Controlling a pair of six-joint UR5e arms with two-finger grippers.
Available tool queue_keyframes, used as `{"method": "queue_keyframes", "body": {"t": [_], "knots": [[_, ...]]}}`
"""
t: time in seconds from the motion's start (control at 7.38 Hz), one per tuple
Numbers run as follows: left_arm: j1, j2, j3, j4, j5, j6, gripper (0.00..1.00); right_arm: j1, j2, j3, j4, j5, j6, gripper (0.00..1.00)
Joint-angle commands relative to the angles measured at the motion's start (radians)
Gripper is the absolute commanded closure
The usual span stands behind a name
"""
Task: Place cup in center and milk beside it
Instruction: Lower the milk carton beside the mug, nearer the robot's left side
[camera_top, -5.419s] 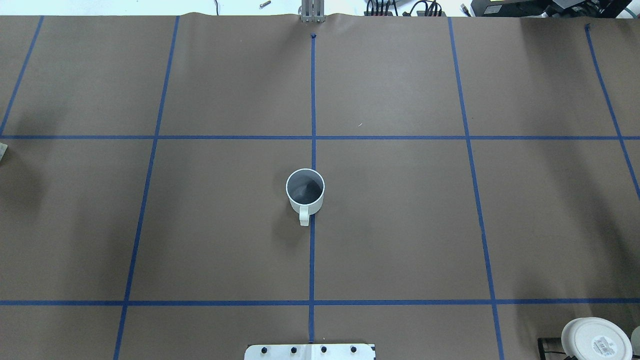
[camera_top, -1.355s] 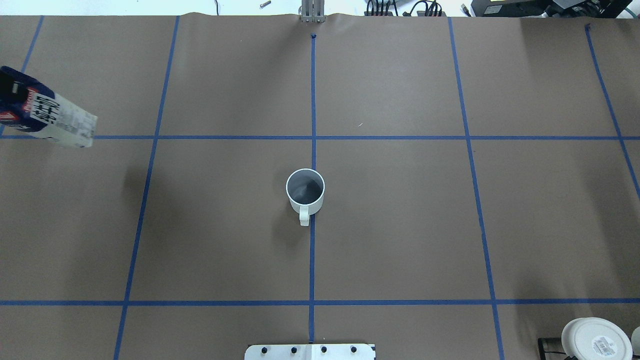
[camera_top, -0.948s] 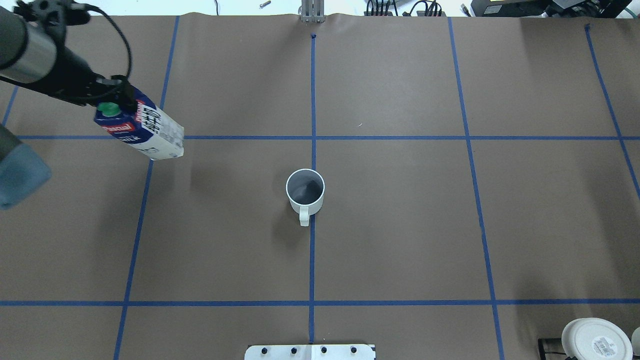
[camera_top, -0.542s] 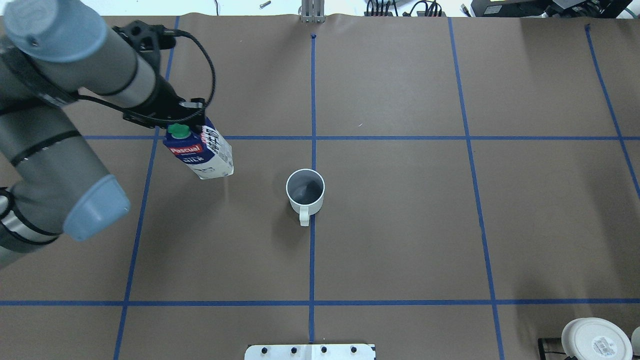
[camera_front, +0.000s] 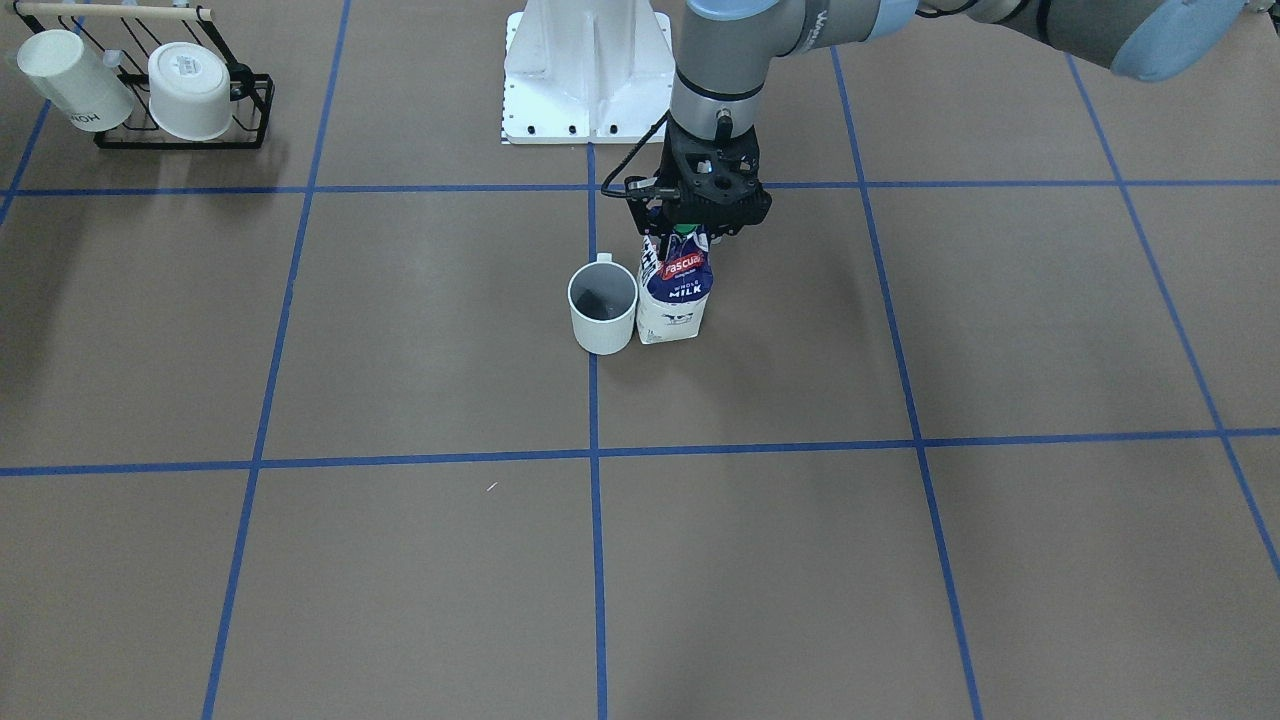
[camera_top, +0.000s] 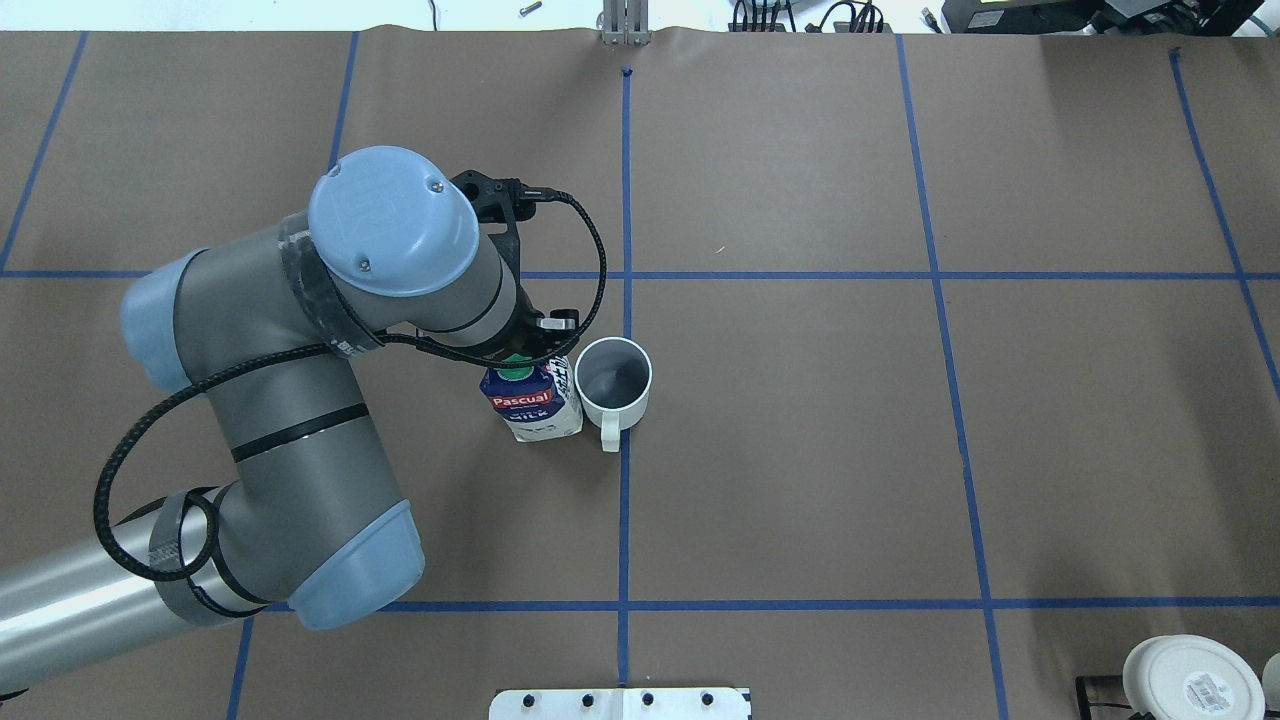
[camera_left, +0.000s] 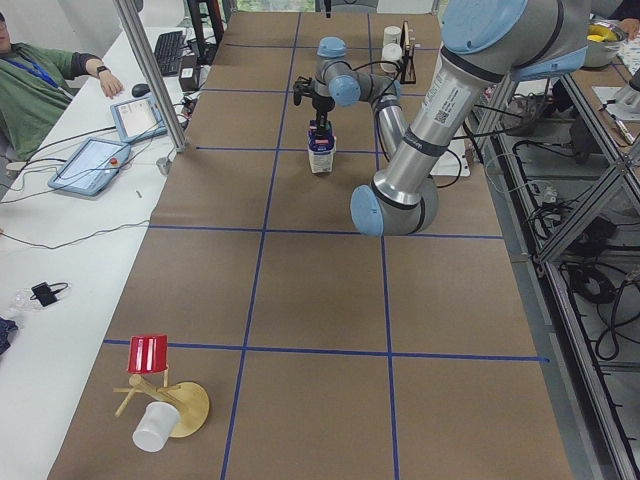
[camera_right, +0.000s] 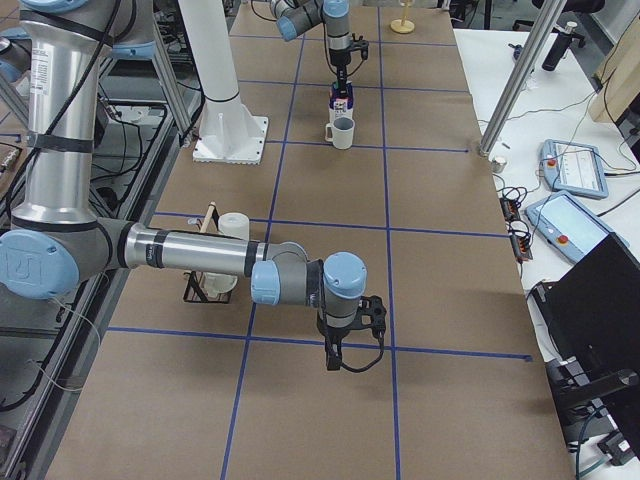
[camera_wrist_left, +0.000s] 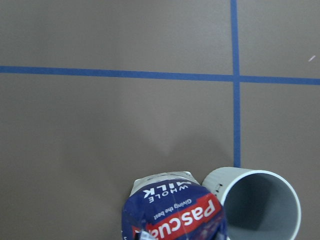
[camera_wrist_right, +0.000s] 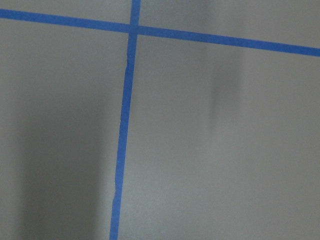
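Left gripper (camera_front: 684, 231) is clamping milk (camera_top: 530, 405) by its top, moved in from the left edge to just beside cup (camera_top: 612, 380) on centre line (camera_top: 624, 520). Right gripper (camera_right: 345, 345) is showing only in the right-side view; it's empty, but can't tell whether it's open or closed.

overhead: high behind base (camera_top: 620, 705), looks fwd+down, whole table (camera_top: 800, 450) | front: opp side, steep down, base at top | L+R end cams: look along table, far off | L wrist: v. close, down on milk (camera_wrist_left: 172, 215) + cup (camera_wrist_left: 260, 205) | R wrist: close, only tape (camera_wrist_right: 122, 125) | all exc. R wrist share cup+milk mid-table
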Motion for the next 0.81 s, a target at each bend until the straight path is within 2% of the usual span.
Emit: {"method": "queue_keyframes", "body": {"t": [0.0, 0.14, 0.27, 0.41, 0.54, 0.68], "knots": [[0.004, -0.006, 0.015, -0.001, 0.005, -0.001, 1.00, 0.000, 0.000, -0.003, 0.000, 0.000, 0.000, 0.00], [0.004, -0.006, 0.015, -0.003, 0.005, 0.001, 0.99, 0.000, 0.000, -0.003, -0.002, 0.000, -0.001, 0.00], [0.006, -0.004, 0.015, -0.003, 0.008, 0.002, 0.39, 0.000, 0.000, -0.003, 0.000, 0.000, -0.001, 0.00], [0.016, 0.000, 0.014, -0.003, 0.052, 0.004, 0.02, 0.000, 0.000, -0.003, 0.000, 0.000, -0.001, 0.00], [0.032, -0.001, 0.012, -0.003, 0.092, 0.008, 0.01, 0.000, 0.000, -0.003, -0.002, 0.000, -0.001, 0.00], [0.030, -0.001, -0.003, 0.000, 0.087, 0.010, 0.01, 0.000, -0.002, -0.005, 0.000, 0.000, -0.001, 0.00]]}}
